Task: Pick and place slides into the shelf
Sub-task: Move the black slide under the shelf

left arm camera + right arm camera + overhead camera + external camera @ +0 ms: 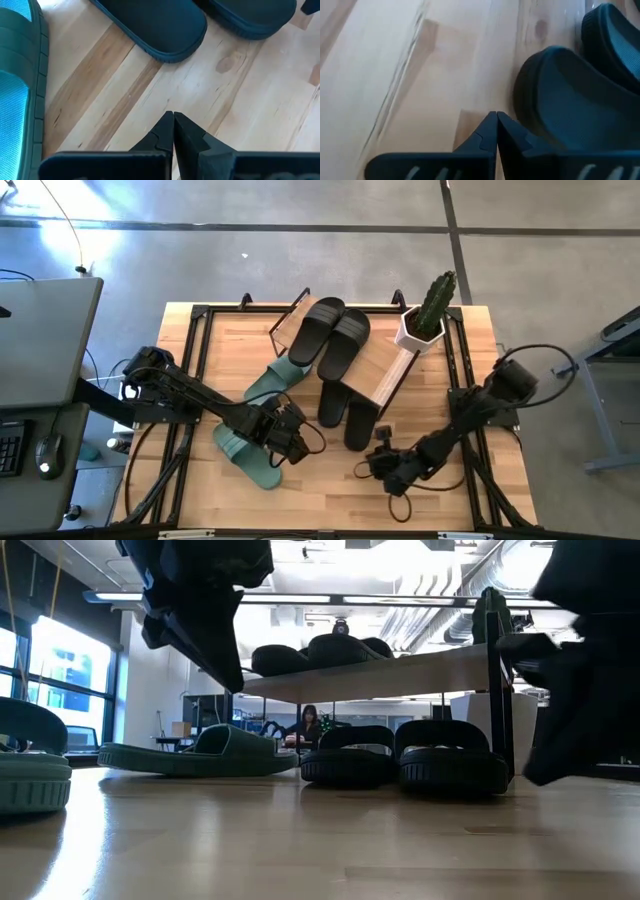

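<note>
The shelf [385, 370] stands at the table's far middle, and two black slides [330, 335] lie on its plank top. Two more black slides [345, 412] rest flat on the table, their toe ends under the shelf. One sage-green slide [273, 380] lies left of the shelf, the other [245, 455] nearer the near edge. My left gripper [173, 117] is shut and hovers over bare wood between the near green slide [20, 85] and the black slides [155, 25]. My right gripper [496, 117] is shut, low over the table beside a black slide's heel [555, 100].
A small cactus in a white pot [428, 315] stands on the table at the shelf's far right corner. Black frame rails [195, 360] run along the table's edges. Bare wood [330, 490] lies along the near edge between the two arms.
</note>
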`<state>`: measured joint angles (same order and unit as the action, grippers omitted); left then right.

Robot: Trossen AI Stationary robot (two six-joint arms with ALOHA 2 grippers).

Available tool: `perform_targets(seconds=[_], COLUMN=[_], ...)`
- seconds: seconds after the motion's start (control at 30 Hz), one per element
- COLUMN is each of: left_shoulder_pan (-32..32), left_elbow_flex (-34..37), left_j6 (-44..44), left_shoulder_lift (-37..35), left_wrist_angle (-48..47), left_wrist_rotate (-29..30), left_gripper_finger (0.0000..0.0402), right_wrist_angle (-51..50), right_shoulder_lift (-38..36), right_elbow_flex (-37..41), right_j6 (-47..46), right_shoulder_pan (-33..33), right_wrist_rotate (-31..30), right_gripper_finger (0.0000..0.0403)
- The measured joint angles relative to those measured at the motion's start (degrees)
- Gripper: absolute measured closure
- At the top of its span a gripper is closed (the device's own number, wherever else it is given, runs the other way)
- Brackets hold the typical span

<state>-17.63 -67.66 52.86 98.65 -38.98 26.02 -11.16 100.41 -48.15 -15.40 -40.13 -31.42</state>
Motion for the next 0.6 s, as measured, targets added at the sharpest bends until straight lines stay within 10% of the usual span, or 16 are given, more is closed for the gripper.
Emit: perform_targets(seconds=[0.6], left_shoulder_pan=[0.0], left_elbow_flex=[0.0], left_j6=[-1.07], left_shoulder_lift=[0.0], left_wrist_angle=[-0.22], left_wrist_rotate=[1.49], left_gripper_finger=[0.0401], right_wrist_angle=[0.35], right_shoulder_lift=[1.98], right_elbow_flex=[-2.03], right_j6=[6.07], right_shoulder_pan=[9.96], right_wrist_rotate=[0.62], right_gripper_finger=[0.0403])
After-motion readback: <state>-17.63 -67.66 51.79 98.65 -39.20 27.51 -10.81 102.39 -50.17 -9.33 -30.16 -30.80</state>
